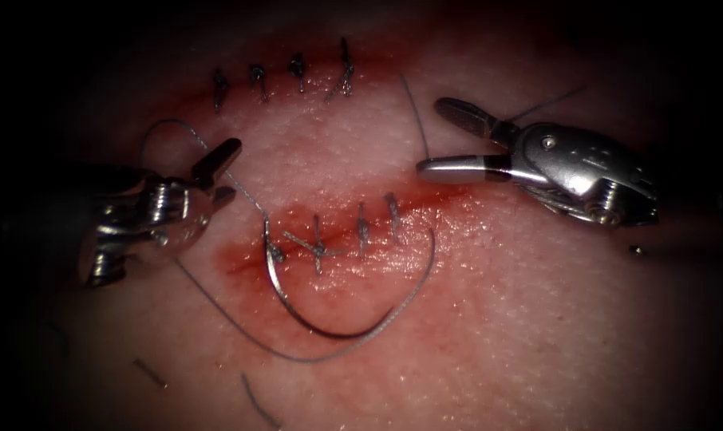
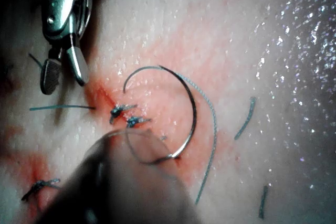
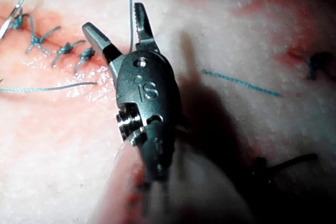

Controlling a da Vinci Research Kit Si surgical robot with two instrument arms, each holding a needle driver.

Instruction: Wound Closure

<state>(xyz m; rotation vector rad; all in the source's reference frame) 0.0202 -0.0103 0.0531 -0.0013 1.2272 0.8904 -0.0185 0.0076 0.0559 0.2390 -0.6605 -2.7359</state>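
Tissue (image 1: 489,335) wet, red along cut (image 1: 337,231). Needle (image 1: 298,307) lies loose below cut, between tools. Left tool (image 1: 218,175) wide, empty. Right tool (image 1: 437,136) wide, empty, thread (image 1: 416,120) between jaws.

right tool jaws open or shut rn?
Open. The right tool has its jaws spread apart in the endoscope view, a clear gap between them, holding nothing; a thread runs across the gap.

Strong light is glinting off the wet, pale surface just beside the stray thread piece (image 2: 244,118), while deep shadow is surrounding the lit area.
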